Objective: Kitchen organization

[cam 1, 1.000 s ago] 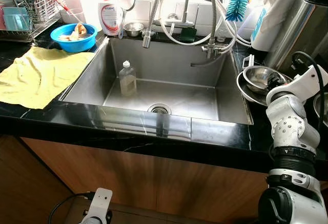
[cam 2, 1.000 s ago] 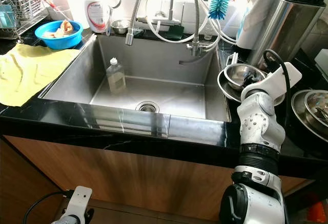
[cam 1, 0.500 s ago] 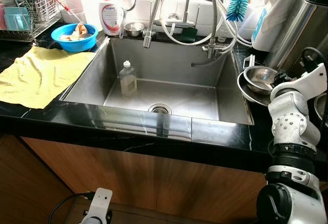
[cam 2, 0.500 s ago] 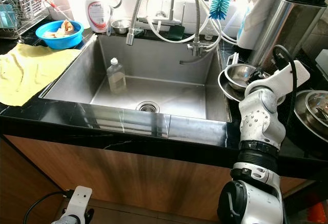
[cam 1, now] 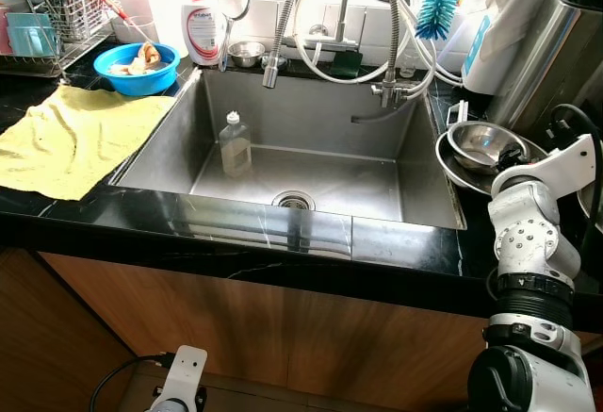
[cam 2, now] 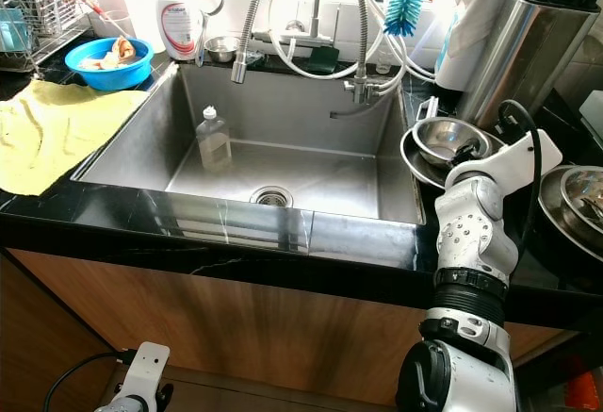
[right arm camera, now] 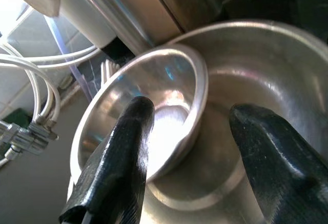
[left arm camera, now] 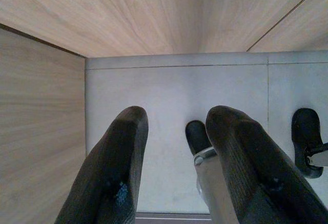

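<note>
Steel small bowl (right arm camera: 154, 106) tilted inside larger bowl (right arm camera: 266, 96), right hand (right arm camera: 197, 157) spread wide around its rim.

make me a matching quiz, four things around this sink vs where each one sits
Things:
1. clear bottle
2. blue bowl
3. yellow cloth
4. small steel bowl

Places:
a. nested in a bigger steel bowl, right of the sink
b. spread on the counter, left of the sink
c. standing inside the sink basin
d. at the sink's back left corner, by the dish rack

Pairs: 1-c, 2-d, 3-b, 4-a
</note>
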